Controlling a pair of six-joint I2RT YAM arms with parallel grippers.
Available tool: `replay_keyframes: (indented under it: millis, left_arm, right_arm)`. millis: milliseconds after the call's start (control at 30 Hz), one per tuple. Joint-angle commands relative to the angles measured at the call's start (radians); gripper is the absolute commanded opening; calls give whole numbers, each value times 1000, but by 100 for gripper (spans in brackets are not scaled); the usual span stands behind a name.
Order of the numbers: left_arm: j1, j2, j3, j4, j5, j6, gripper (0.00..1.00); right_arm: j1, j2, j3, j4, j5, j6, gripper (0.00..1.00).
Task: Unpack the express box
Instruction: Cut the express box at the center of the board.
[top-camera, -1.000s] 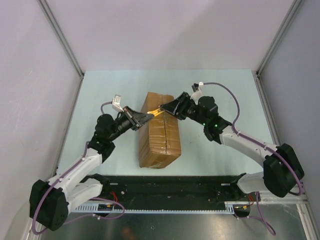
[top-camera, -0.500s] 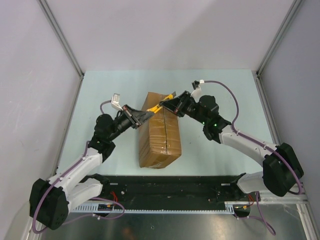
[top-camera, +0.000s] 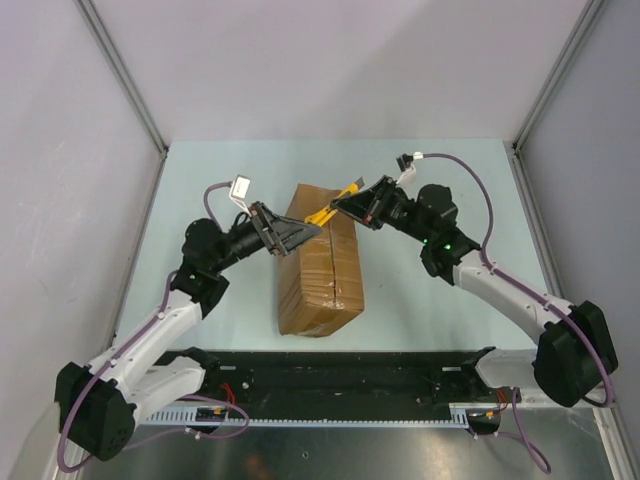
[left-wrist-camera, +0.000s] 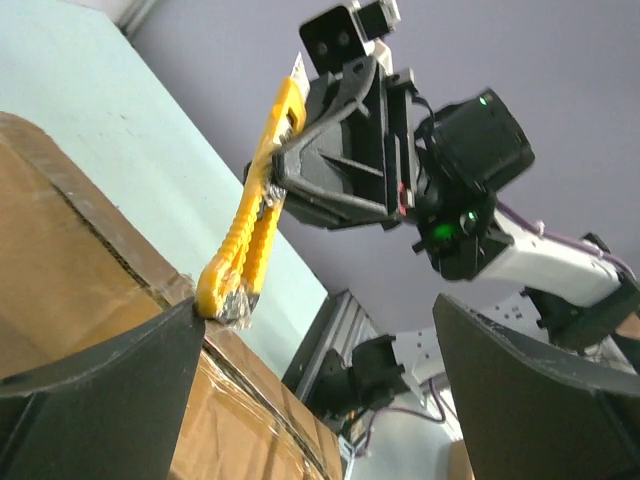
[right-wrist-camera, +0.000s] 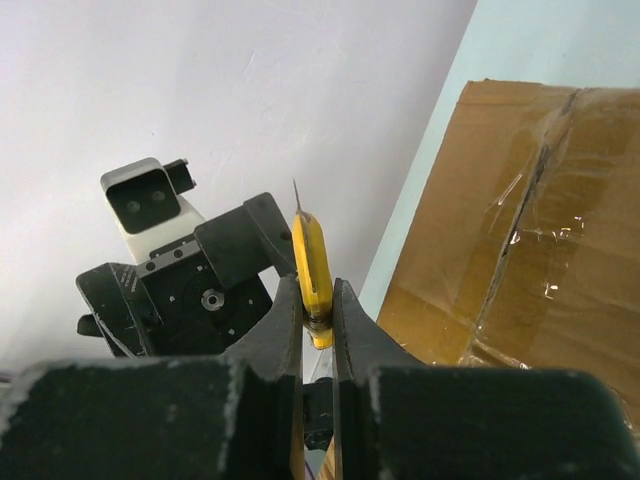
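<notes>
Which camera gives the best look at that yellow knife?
The left wrist view: the knife shows side-on at nearly full length, its lower end by the box. The right wrist view sees it edge-on between the fingers; the top view shows it small.

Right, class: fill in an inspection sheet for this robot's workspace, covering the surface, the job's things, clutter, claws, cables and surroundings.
Surface: pale green table, bare apart from the box.
Job's things: express box lying flat mid-table, flaps shut, tape over its seam.
Clutter: nothing seen.
Claws: right claw shut on a yellow utility knife above the box's far end, blade end raised away from the box; left claw open, holding nothing, at the box's far left edge.
Cables: a purple cable loops at the left wrist, another at the right; both clear of the box.
Surroundings: grey walls, metal frame posts, black rail along the near edge.
</notes>
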Motion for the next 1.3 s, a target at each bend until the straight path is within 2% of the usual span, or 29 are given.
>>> replay_keyframes:
  millis: [0, 300, 467, 533, 700, 833, 1000, 1100, 1200, 1233, 1267]
  left_arm:
    - [15, -6, 81, 14, 86, 83, 100]
    - [34, 35, 180, -8, 237, 139, 99]
    - [40, 69, 246, -54, 352, 202, 89]
    - [40, 86, 268, -54, 443, 205, 84]
    - [35, 118, 319, -55, 566, 213, 83]
    - [17, 143, 333, -64, 570, 204, 82]
    - [-33, 173, 329, -75, 504, 202, 78]
    - [-60, 185, 345, -80, 495, 202, 70]
    - [-73, 193, 356, -83, 490, 205, 50]
    - [-75, 193, 357, -84, 488, 205, 35]
    - [-75, 193, 359, -87, 488, 205, 25]
  right_arm:
    - [-42, -70, 54, -39, -137, -36, 0]
    - [-67, -80, 172, -161, -443, -77, 0]
    - [-81, -77, 202, -176, -613, -91, 0]
    - [-81, -69, 225, -222, -641, -121, 0]
    - [-79, -58, 261, -295, -644, -178, 0]
    - [-67, -63, 276, -263, -641, -178, 0]
    - [-59, -49, 284, -259, -630, -198, 0]
    - [-52, -41, 285, -254, -621, -212, 0]
    - [-44, -35, 285, -256, -612, -220, 0]
    - [-44, -35, 287, -257, -610, -223, 0]
    - [-44, -34, 287, -257, -603, -223, 0]
